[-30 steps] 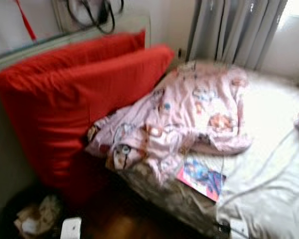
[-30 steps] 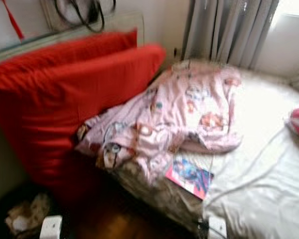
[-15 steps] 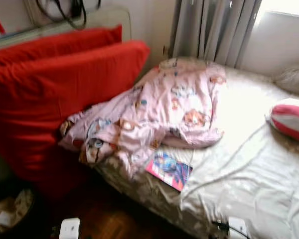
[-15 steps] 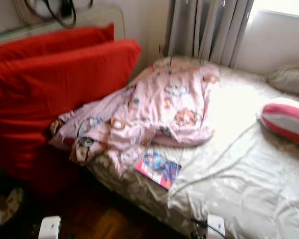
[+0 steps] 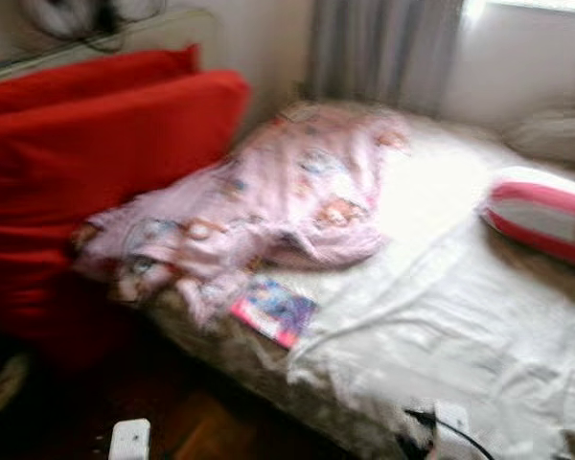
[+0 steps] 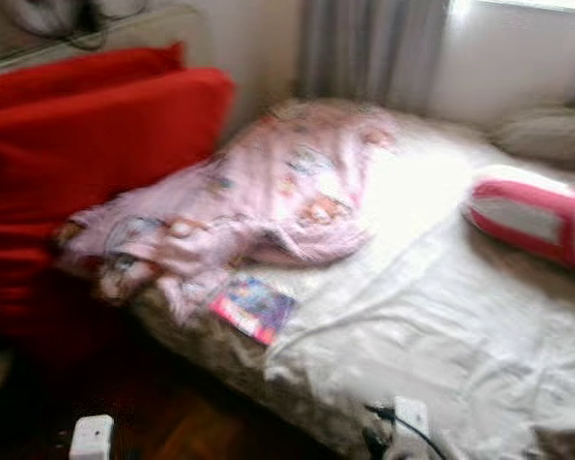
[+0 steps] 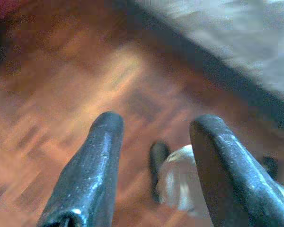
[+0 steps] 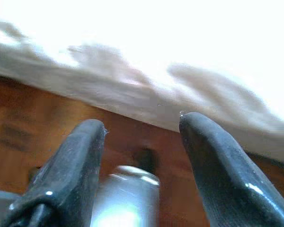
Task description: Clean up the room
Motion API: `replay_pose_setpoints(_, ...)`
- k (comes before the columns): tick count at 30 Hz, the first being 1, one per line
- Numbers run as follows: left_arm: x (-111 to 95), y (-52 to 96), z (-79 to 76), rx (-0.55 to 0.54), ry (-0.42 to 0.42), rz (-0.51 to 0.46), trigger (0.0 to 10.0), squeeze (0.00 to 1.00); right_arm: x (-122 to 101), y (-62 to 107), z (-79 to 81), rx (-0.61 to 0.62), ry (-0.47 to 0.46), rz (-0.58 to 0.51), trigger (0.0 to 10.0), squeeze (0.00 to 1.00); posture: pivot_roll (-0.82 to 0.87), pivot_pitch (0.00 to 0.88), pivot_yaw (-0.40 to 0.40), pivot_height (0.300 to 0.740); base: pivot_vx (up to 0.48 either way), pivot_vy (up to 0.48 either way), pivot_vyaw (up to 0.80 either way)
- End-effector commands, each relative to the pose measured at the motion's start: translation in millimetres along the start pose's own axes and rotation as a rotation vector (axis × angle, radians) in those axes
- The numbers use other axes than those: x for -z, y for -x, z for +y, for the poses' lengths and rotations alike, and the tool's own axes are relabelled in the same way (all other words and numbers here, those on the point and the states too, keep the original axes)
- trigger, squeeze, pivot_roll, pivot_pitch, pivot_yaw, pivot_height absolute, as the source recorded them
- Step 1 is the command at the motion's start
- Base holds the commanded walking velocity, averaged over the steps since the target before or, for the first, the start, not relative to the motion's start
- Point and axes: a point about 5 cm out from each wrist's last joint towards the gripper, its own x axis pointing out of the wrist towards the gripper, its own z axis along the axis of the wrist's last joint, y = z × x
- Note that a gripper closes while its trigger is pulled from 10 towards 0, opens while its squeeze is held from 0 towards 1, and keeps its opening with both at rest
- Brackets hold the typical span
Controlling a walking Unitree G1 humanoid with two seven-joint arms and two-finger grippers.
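A crumpled pink patterned blanket lies on the left part of the bed. A small colourful book rests by the bed's near edge, just below the blanket. A red-and-white striped cushion sits at the bed's right. Both arms hang low over the wooden floor. My left gripper is open with nothing between its fingers. My right gripper is open too, near the bed's edge.
Two big red cushions lean against the wall at the left. Grey curtains hang behind the bed, left of a bright window. A pale pillow lies at the far right. Dark parquet floor runs along the bed.
The whole picture has shifted left, so the camera has turned right. More of the bed and the striped cushion has come into view. The things themselves have not moved.
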Motion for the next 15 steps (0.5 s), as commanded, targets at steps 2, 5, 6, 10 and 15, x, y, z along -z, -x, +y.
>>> replay_pose_setpoints(2,1.4,1.2,5.9,-0.012,-0.008,0.008,10.0,0.0,4.6,0.0,3.0,-0.002,-0.019,0.016,10.0,0.0,0.11,0.0,-0.015,0.74,0.0,-0.322,-0.78)
replay_pose_setpoints(5,1.7,1.3,6.2,-0.011,-0.009,0.011,10.0,0.0,4.6,0.0,2.9,0.0,-0.025,0.014,10.0,0.0,0.11,0.0,-0.015,0.74,0.0,-0.324,-0.78)
replay_pose_setpoints(6,1.7,1.3,6.2,-0.011,-0.009,0.011,10.0,0.0,4.6,0.0,2.9,0.0,-0.025,0.014,10.0,0.0,0.11,0.0,-0.015,0.74,0.0,-0.322,-0.78)
replay_pose_setpoints(10,1.7,1.4,7.1,-0.012,-0.009,0.012,10.0,0.0,4.3,0.0,2.8,0.002,-0.028,0.013,10.0,0.0,0.11,0.0,-0.015,0.74,0.0,-0.323,-0.78)
replay_pose_setpoints(15,1.4,1.5,8.5,-0.012,-0.011,0.013,10.0,0.0,3.9,-0.2,2.9,0.004,-0.032,0.012,10.0,0.0,0.1,0.0,-0.015,0.74,0.0,-0.322,-0.78)
